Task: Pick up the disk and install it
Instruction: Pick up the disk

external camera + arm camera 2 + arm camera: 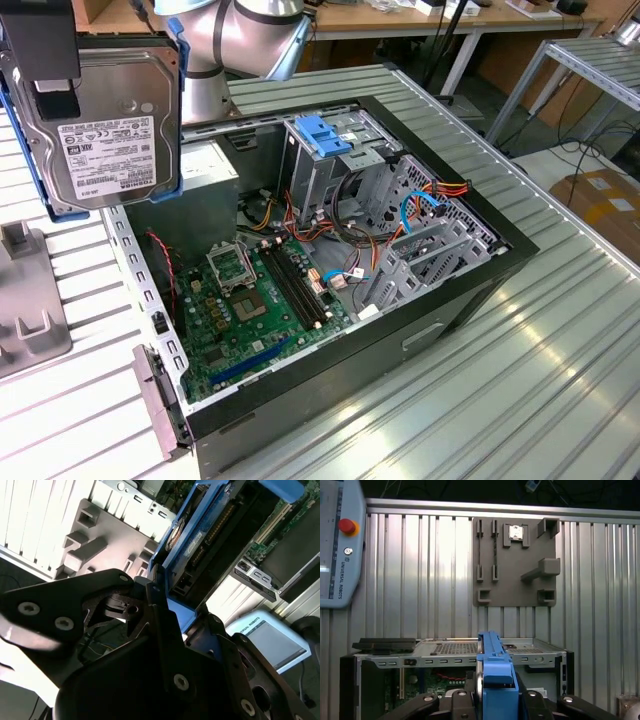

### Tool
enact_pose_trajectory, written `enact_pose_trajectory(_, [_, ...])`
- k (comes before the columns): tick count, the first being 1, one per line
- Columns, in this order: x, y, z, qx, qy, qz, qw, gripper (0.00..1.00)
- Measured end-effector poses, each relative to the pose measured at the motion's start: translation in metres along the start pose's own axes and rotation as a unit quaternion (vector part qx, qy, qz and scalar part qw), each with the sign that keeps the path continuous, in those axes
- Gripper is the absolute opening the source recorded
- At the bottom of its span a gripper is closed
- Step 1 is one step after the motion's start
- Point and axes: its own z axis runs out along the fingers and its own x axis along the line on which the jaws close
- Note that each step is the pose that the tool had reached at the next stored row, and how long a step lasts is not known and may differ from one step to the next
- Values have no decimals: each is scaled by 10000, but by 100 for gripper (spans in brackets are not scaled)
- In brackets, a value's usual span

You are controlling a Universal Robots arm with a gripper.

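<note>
One grey, white-labelled, blue-railed disk (105, 130) hangs upright, apparently clamped in the claw (495, 692).

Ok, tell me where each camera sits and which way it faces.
Exterior view: off the arm, high, looking down into the open case; arm and disk show.
First wrist view: on the wrist, looking past jaws and disk at the grey fixture.
Second wrist view: beside the jaws, which clamp the disk.
All share the disk.

The raised gripper (55, 95) seems clamped on the disk (110, 130).
</note>
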Motion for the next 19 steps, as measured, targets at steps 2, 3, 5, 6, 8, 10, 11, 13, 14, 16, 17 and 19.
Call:
enact_pose_trajectory(2, [19,0,-1,0,0,0,10000,37])
enact_pose_trajectory(3, [25,0,-1,0,0,0,10000,37])
enact_pose_trajectory(5, [45,0,-3,0,0,0,10000,37])
enact_pose_trajectory(6, [52,0,-4,0,0,0,10000,37])
enact_pose_trajectory(8, [65,0,-4,0,0,0,10000,37])
enact_pose_trajectory(10, [76,0,-5,0,0,0,10000,37])
enact_pose_trajectory(11, [82,0,-6,0,0,0,10000,37])
enact_pose_trajectory(13, [93,-1,-6,0,0,0,10000,37])
enact_pose_trajectory(14, [99,-1,-7,0,0,0,10000,37])
enact_pose_trajectory(16, [112,0,-7,0,0,0,10000,37])
enact_pose_trajectory(17, [117,-1,-8,0,0,0,10000,37])
enact_pose_trajectory(19, [135,-1,-9,0,0,0,10000,37])
